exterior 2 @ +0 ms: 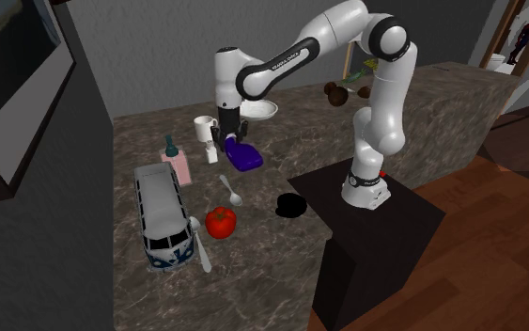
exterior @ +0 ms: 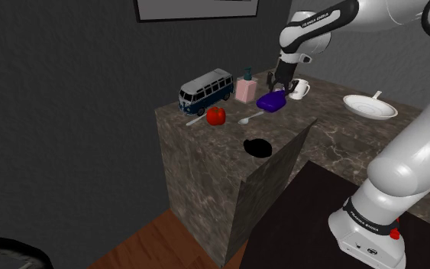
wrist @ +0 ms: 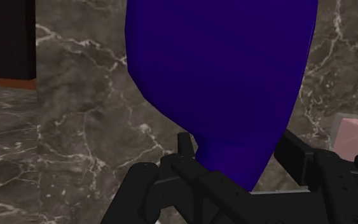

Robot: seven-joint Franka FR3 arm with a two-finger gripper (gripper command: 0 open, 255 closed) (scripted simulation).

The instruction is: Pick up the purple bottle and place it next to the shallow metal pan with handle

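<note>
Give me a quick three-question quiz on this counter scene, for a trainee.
1. True or false: the purple bottle stands upright.
2. The gripper is at: A the purple bottle, B the bus, C the mug.
3. What colour is the pan drawn?

Key: 1 false, it lies on its side; 2 A; 3 white.
</note>
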